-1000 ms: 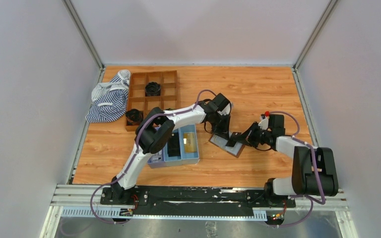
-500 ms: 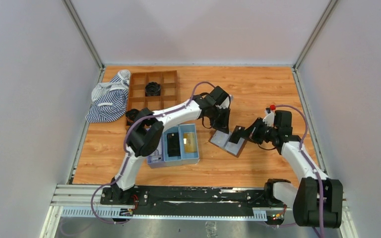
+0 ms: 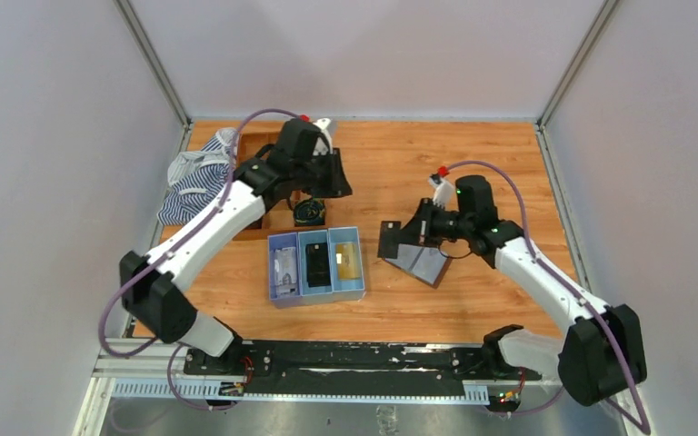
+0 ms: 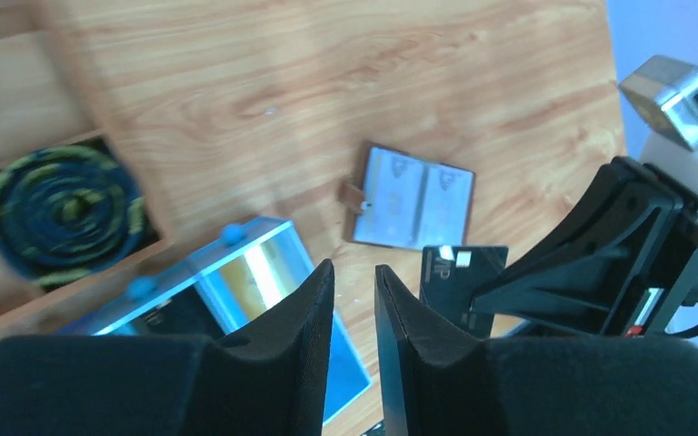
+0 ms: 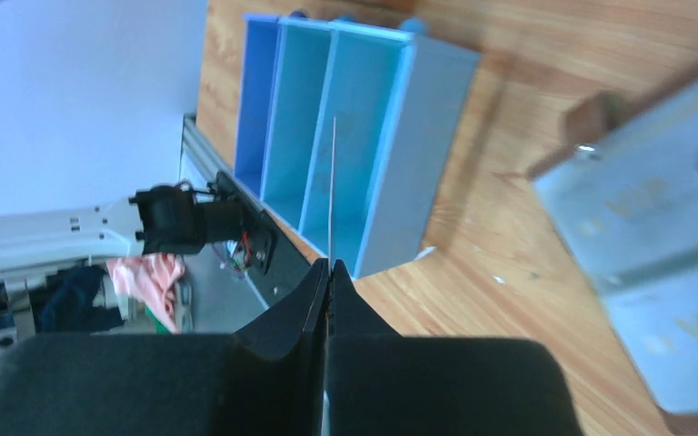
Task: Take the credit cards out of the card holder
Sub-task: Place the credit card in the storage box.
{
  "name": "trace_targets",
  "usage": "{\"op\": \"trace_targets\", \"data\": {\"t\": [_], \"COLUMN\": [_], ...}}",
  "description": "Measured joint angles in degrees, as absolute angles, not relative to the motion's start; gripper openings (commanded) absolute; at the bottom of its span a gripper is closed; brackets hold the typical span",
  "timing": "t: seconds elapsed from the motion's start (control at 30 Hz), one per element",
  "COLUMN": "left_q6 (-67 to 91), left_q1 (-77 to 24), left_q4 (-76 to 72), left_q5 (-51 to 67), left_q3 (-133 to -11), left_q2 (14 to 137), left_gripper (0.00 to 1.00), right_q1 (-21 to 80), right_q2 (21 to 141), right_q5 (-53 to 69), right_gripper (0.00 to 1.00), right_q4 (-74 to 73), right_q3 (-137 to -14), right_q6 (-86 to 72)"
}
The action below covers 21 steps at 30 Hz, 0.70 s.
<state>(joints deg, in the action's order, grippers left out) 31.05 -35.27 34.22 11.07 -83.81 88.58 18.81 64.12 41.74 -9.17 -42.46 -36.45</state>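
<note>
Card holder (image 4: pixel 409 195) — brown leather edge, pale grey panels inside. Card (image 3: pixel 390 242) black. Tray (image 3: pixel 316 296) light blue. Cloth (image 3: pixel 196 189) navy-and-white striped. Table (image 3: pixel 473 163) orange woodgrain — grid box (image 3: pixel 256 145) darker brown.

The top external camera looks steeply down from above the near edge, taking in the whole counter (image 3: pixel 473 163). The left wrist camera hangs high near the far left corner, looking down past the left tool (image 4: pixel 353 272) toward the right edge. The right wrist camera sits low and close, sighting along the right tool (image 5: pixel 328 268) toward the near left corner; all three share the blue tray (image 3: pixel 316 299) and the card holder (image 3: pixel 427 265).
</note>
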Motion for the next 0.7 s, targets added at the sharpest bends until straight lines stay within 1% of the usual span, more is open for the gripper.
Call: {"op": "trace_targets", "data": {"t": [0.17, 0.3, 0.5, 0.7], "left_q6": [29.8, 29.7, 29.7, 30.2], "left_q1": [-31.3, -27.6, -25.1, -24.7], "left_q4": [36.6, 37.1, 39.2, 39.6], "left_q5": [5.8, 4.8, 4.9, 4.9], "left_q3": [-78.5, -73.8, -69.0, -68.6], "left_q2": [77.5, 72.4, 70.8, 69.7], "left_gripper": [0.3, 0.36, 0.37, 0.37], "right_q1": [30.3, 37.5, 42.1, 45.8], "right_q2": [72.3, 80.9, 90.5, 96.6], "right_q5": [39.8, 37.8, 34.3, 30.7], "right_gripper": [0.0, 0.0, 0.0, 0.0], "right_q4": [-5.7, -3.2, -1.3, 0.6], "right_q3": [-49.1, -54.3, -58.1, -60.4], "right_q6": [-37.8, -38.6, -41.5, -44.6]}}
